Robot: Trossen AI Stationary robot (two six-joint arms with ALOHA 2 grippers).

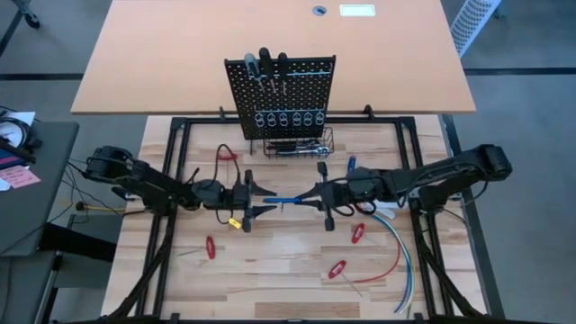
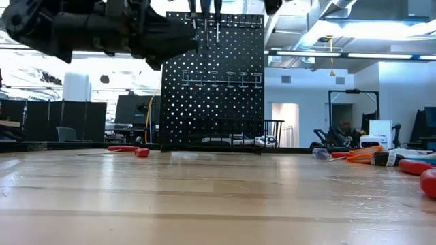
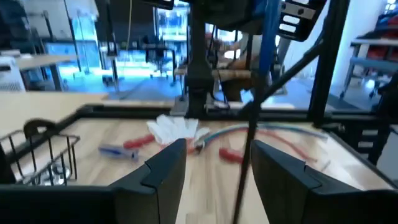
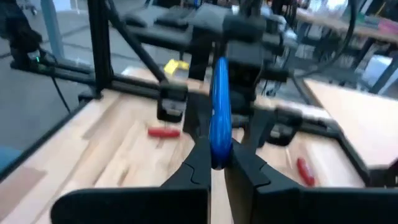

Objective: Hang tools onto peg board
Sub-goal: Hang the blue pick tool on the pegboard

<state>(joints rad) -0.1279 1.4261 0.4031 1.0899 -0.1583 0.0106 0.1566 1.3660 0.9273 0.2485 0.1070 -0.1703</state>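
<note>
A blue-handled tool (image 1: pixel 290 200), its handle level and its thin dark shaft (image 3: pixel 244 168) pointing down, hangs above the table's middle, between my two grippers. My right gripper (image 1: pixel 313 195) (image 4: pixel 219 165) is shut on it. My left gripper (image 1: pixel 259 200) (image 3: pixel 214 152) faces it from the table's left, open, one finger on each side of the shaft, apart from it. The peg board (image 1: pixel 281 94) (image 2: pixel 214 75) stands upright at the far middle with screwdrivers (image 1: pixel 266 65) hanging by their shafts near its top. A silver wrench (image 1: pixel 297 147) lies in its wire basket (image 1: pixel 326 144). My right gripper pinches the tool's blue handle (image 4: pixel 217 134) between its two fingers. The fingers come level from the table's right and lie along the handle. The handle reaches out past the fingertips toward my left gripper, clear of the table.
Red-handled tools lie loose on the table (image 1: pixel 211 247) (image 1: pixel 358 232) (image 1: pixel 337 268) (image 2: pixel 126 150). Red, blue and white cables (image 1: pixel 396 256) curve across the near right. A red and black piece (image 1: pixel 225 158) lies left of the basket, a yellow bit (image 1: pixel 234 221) under my left arm.
</note>
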